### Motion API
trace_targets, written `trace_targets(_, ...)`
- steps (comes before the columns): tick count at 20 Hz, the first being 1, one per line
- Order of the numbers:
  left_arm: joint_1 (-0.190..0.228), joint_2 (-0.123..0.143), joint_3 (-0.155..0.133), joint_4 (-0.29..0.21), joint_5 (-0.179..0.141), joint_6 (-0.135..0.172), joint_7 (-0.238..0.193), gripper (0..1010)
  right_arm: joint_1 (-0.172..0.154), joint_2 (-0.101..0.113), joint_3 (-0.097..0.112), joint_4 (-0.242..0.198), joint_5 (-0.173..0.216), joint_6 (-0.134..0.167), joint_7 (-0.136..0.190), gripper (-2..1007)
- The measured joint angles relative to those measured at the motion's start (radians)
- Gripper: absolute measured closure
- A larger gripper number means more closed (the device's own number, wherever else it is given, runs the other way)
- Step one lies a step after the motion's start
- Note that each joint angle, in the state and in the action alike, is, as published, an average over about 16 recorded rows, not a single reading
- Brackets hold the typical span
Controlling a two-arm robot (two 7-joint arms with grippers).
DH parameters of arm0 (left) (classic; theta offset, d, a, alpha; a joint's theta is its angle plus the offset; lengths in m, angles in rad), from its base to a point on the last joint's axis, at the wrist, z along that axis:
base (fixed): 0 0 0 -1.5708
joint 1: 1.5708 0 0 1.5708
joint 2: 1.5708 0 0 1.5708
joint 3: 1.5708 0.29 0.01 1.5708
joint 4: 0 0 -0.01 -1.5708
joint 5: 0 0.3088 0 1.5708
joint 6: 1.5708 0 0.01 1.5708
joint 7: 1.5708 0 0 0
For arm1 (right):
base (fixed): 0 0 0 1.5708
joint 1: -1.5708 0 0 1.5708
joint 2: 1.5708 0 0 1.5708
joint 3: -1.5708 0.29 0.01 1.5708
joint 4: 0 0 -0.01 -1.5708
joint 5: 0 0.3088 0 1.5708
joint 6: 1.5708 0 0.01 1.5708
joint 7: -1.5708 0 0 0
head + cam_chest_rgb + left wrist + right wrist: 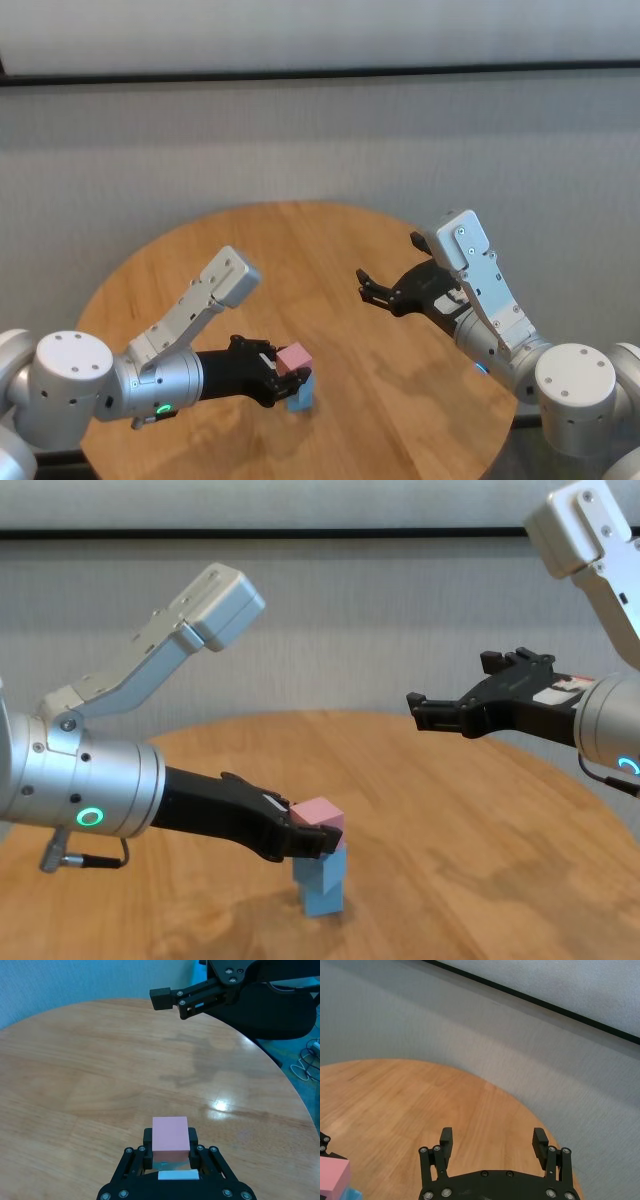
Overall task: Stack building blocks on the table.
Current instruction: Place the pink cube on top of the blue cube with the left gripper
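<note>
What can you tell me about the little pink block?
The pink block is a small matte cube with plain, smooth faces. It sits level and upright at the top of a stack, on the light blue blocks that stand on the wooden table. The left gripper is shut on it, its black fingers pressing on opposite sides.

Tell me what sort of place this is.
Probably a robotics lab or office corner: a round wood-grain table against a plain grey wall, with a black office chair and loose cables beside it.
</note>
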Motion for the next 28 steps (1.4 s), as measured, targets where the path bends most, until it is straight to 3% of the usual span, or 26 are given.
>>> trace_targets(18, -0.001, 0.0, 0.002, 0.002, 0.0, 0.001, -0.001, 593, 0.0, 0.0, 0.0, 0.0, 0.0, 0.0, 0.0, 0)
trace_targets(28, -0.002, 0.0, 0.002, 0.002, 0.0, 0.001, -0.002, 380, 0.0, 0.0, 0.0, 0.0, 0.0, 0.0, 0.0, 0)
